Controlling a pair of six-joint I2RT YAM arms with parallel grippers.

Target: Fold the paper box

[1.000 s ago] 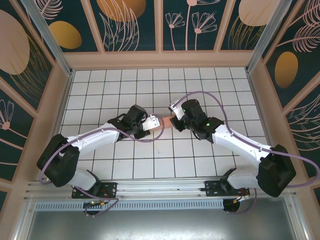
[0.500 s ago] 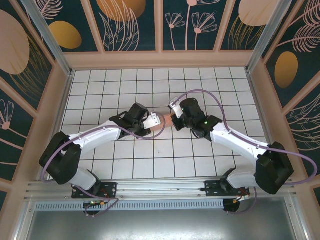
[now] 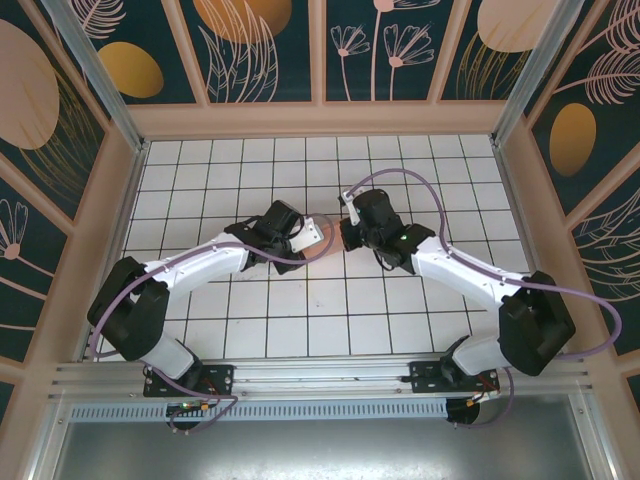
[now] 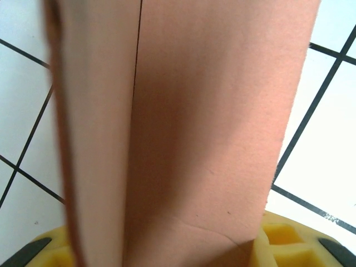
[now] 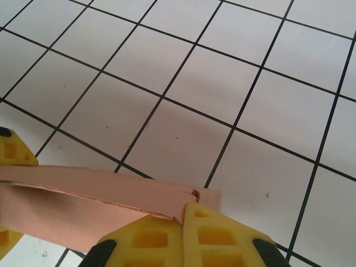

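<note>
**Mid-fold: box carried between both grippers at table centre**

Position. In the overhead view the paper box [image 3: 322,240] sits at the middle of the tiled table [image 3: 200,170]. The left gripper [image 3: 303,236] is at its 9 o'clock and the right gripper [image 3: 345,233] at its 3 o'clock. Both are close in on the card.

Left wrist view. Pink panels rise from between the yellow pads [image 4: 281,245] toward 12 o'clock, with a straight crease running up just left of centre. The card fills the gap between the pads, so I read this gripper as pinched on the box.

Right wrist view. A layered strip of card comes in from 9 o'clock and ends at the yellow pad [image 5: 211,233] at 6 o'clock. The jaws stand apart with the strip spanning the gap. Cannot tell whether they press on it.

Step in hand (judgement). A panel is being turned about a crease, with one side anchoring and the other shaping.

To do it well:
- Hold the left pinch steady, close to the crease, so the fold follows the scored line.
- Move the right gripper slowly along an arc. Thin card buckles if it is pushed end-on.
- Keep the layers aligned at the strip's corner before pressing flat.
- Risk: pulling in opposite directions could tear the card or slip it out of the pads.
</note>
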